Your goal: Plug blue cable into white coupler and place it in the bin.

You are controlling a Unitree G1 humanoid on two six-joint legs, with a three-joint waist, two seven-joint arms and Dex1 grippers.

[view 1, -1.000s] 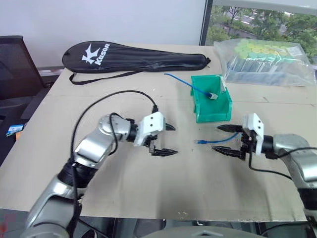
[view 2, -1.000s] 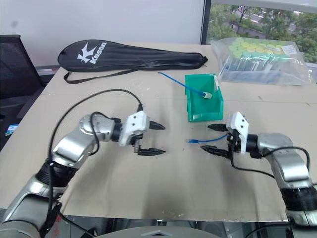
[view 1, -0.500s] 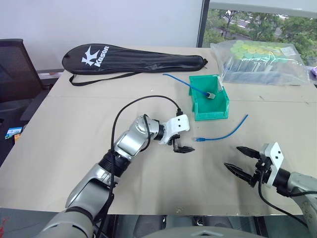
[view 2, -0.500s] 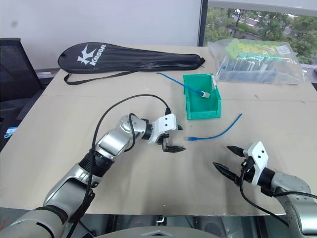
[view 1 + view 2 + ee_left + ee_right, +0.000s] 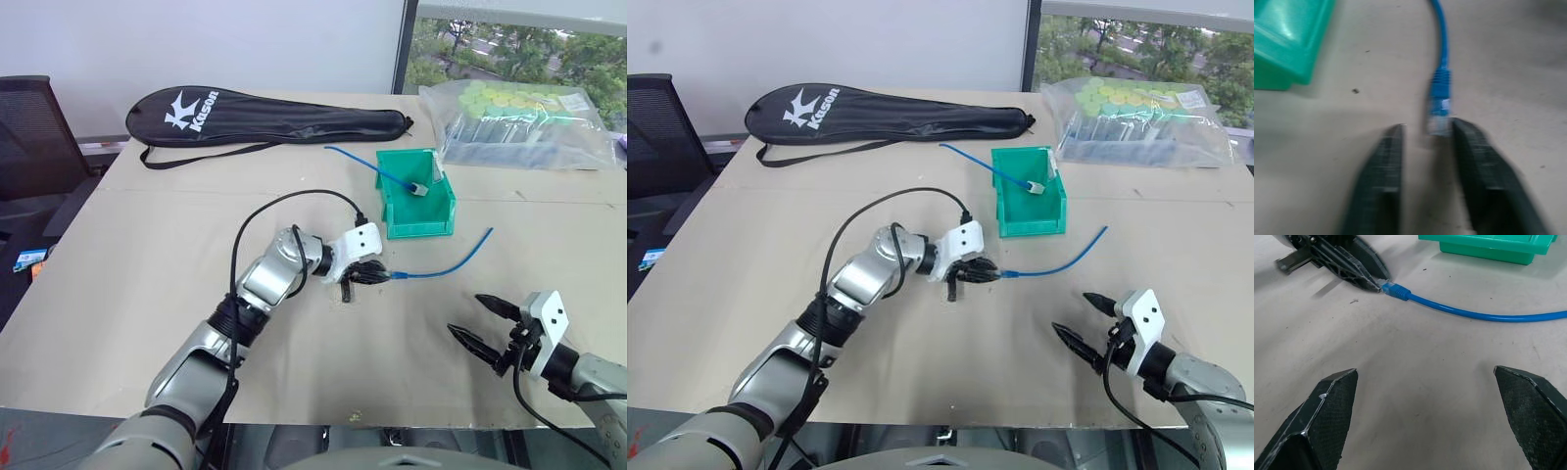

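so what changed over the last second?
The left gripper swung toward the right across the table to the plug end of the thin bright-blue patch cable and closed at it. The right gripper, open, pulled back toward the near table edge. The green plastic bin, with the other blue cable hanging in it, stayed put.
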